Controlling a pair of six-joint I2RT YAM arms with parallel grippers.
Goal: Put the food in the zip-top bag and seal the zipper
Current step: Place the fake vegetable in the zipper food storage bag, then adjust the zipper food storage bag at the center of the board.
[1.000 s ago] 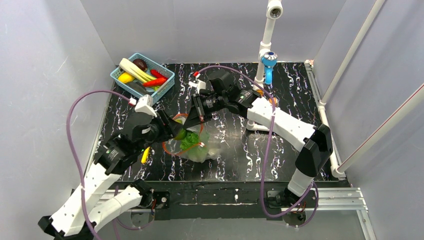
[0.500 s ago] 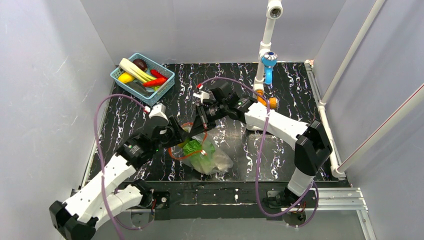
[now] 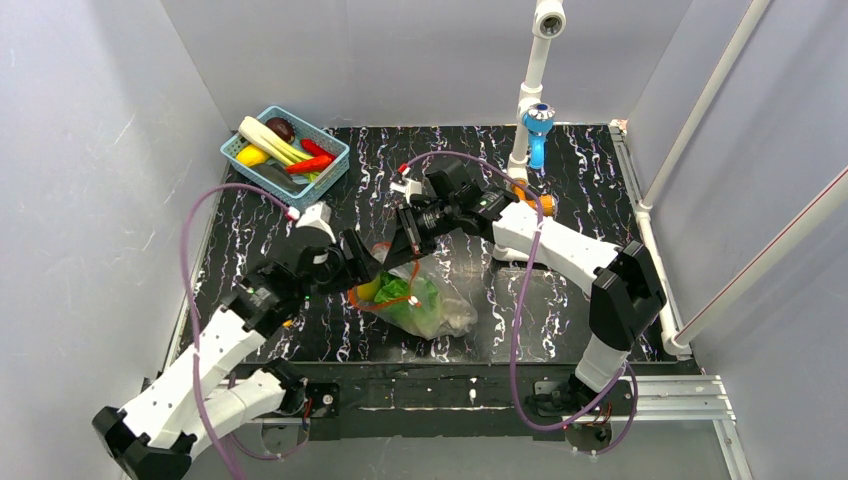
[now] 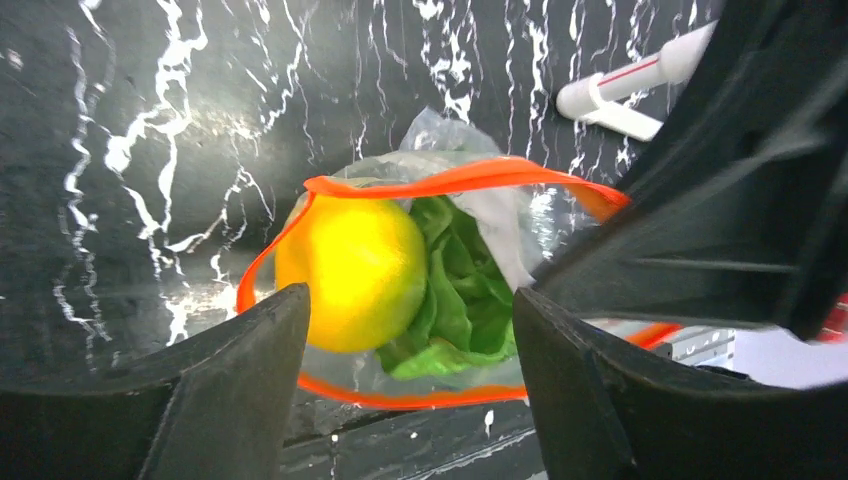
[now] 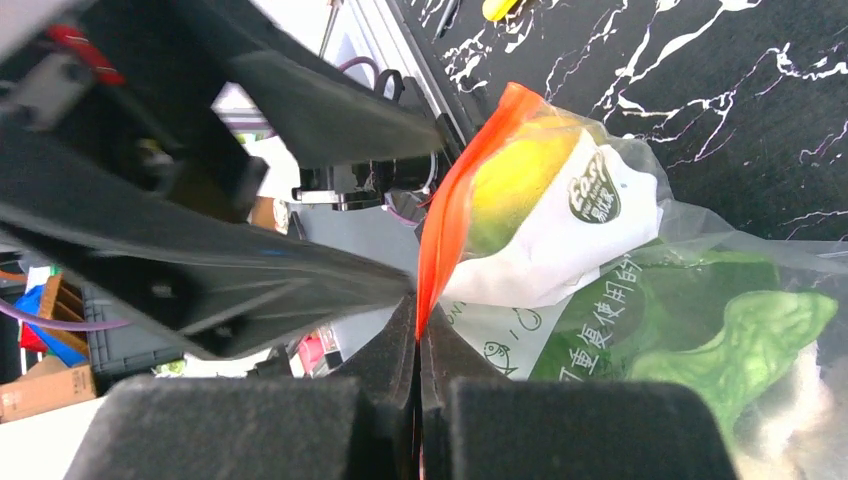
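Beyond left tool [image 4: 408,305], fruit [image 4: 350,272] inside zip-top bag [image 4: 445,140]

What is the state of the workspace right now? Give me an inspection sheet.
Surface: black marbled table.
Job's things: zip-top bag held up by its rim with its mouth open; yellow-green fruit just inside the mouth, lettuce beside it in the bag; zipper unsealed.
Clutter: blue basket of toy foods at far left; orange item at far centre.
Grippers: left gripper open above the bag mouth, holding nothing; right gripper with fingers shut on the zipper.
Cables: purple cables, one looping on each side, clear of the bag.
Surroundings: grey walls; white pipe frame.
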